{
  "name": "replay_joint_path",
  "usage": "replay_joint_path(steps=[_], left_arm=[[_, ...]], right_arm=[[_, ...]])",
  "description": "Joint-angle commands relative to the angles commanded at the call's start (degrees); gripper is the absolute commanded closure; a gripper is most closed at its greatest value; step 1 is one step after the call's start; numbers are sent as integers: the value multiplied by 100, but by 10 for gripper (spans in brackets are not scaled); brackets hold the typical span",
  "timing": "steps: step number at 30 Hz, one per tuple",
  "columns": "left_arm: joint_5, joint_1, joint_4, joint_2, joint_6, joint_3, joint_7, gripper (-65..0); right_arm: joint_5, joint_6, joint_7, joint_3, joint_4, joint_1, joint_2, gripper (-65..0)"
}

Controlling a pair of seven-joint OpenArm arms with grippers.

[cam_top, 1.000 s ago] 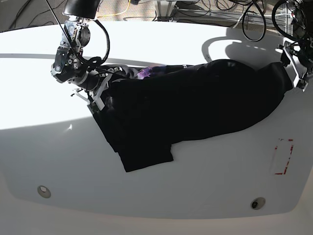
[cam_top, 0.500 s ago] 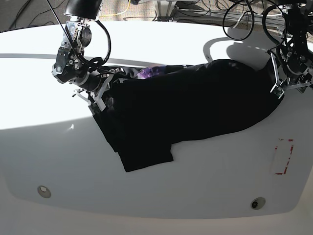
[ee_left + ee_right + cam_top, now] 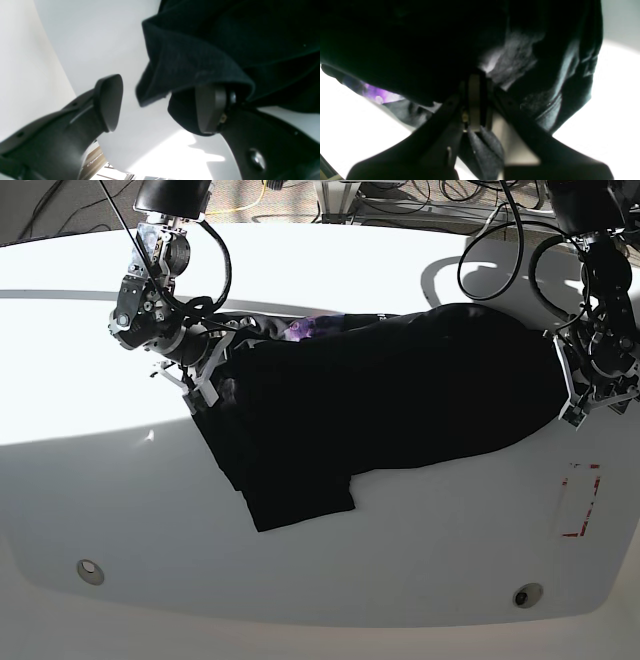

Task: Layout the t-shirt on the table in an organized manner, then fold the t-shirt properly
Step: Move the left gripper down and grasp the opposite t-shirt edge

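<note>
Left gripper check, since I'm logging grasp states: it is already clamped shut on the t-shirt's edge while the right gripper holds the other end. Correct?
Not quite. The left wrist view shows the left gripper open, straddling the t-shirt edge. The right gripper is shut on cloth.

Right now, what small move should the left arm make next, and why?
Probably close the left end effector: it is open at the shirt edge, with a fold of hem between its fingers, while the right end effector is shut on cloth.

My arms are black and grey metal, looped with black cables; my left gripper [image 3: 160, 105] has matte rounded pads.
</note>
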Motion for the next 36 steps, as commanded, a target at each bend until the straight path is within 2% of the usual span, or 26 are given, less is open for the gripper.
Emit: replay_joint_path(steps=[6,8,9,12,14,18,31,33,35,36], left_arm=[[0,-554,-879,-9,0,149,-18,-406],[0,-695,-1090,-53,0,273,-26,-358],[0,-809,-1248,-79,0,396,-70,-306],[0,-1046,-1591,-88,0,624,-352,-207],[0,-1222,-1829,-88,0,774,-598,-182],[0,-1512,-2022,-88,0,949,-782,-206],[-9,-2418,-1749,-88,0,976,-782,-226],[-9,-2505,-1749,-88,0,976,-791,-267],[-9,-2549,-1749,-88,0,967,-800,-340],[-9,-2567,-1749,-88,0,958,-800,-407]], right_arm=[[0,0,0,0,0,0,18,0],[0,0,0,0,0,0,18,0],[0,0,0,0,0,0,18,0],[0,0,0,0,0,0,0,0],[0,0,0,0,0,0,-9,0],[0,0,0,0,0,0,-9,0],[0,0,0,0,18,0,-9,0],[0,0,0,0,18,0,0,0],[0,0,0,0,26,0,0,0],[0,0,0,0,26,0,0,0]])
